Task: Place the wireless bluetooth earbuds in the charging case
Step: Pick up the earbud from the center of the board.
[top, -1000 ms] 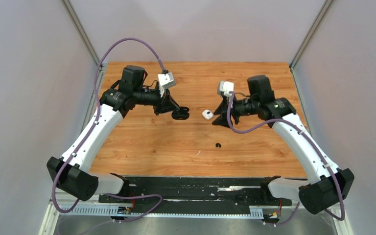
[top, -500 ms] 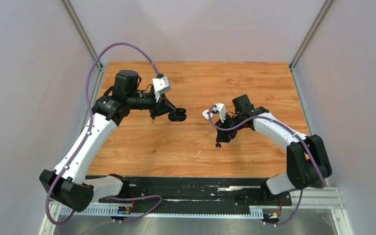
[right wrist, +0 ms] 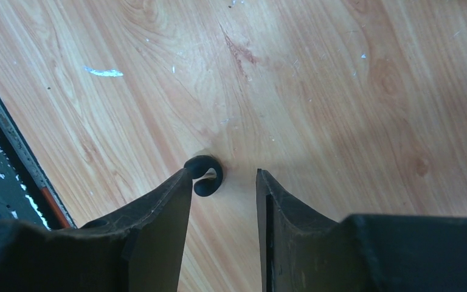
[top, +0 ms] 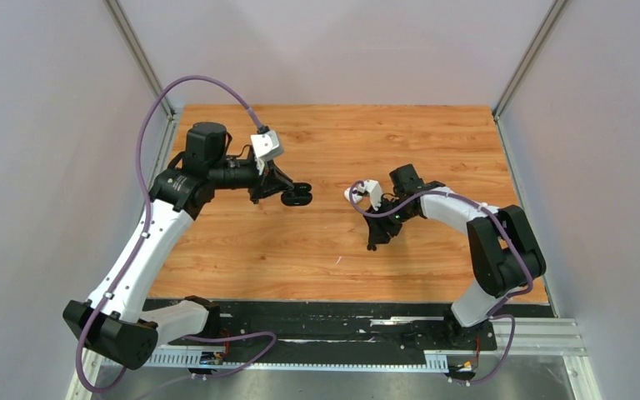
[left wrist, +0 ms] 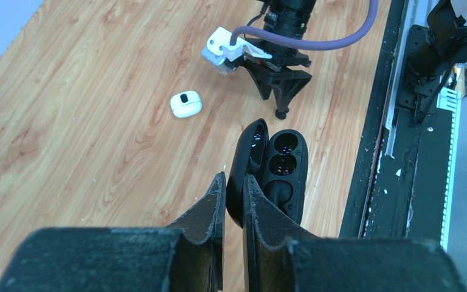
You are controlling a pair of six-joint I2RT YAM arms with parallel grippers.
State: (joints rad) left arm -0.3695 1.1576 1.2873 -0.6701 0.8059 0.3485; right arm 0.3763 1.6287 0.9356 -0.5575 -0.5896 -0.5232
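My left gripper (left wrist: 234, 179) is shut on the lid edge of a black clamshell charging case (left wrist: 280, 161), open with two round wells showing. It holds the case above the table (top: 297, 196). A small white pebble-shaped case with a dark patch (left wrist: 186, 104) lies on the wood beside my right wrist (top: 351, 194). My right gripper (right wrist: 224, 173) is open and points down at the table. A tiny black curled earbud piece (right wrist: 204, 176) lies between its fingers, touching the left fingertip (right wrist: 179, 182). No white earbuds are in view.
The wooden table (top: 242, 250) ends at a black rail (top: 342, 317) along the near edge. Grey walls stand on the left, right and far sides. A purple cable (left wrist: 340, 36) loops off my right wrist.
My right arm has folded in and dropped, its open gripper moving from beside the white case down over the black earbud piece. My left arm has drawn slightly left with the black case.
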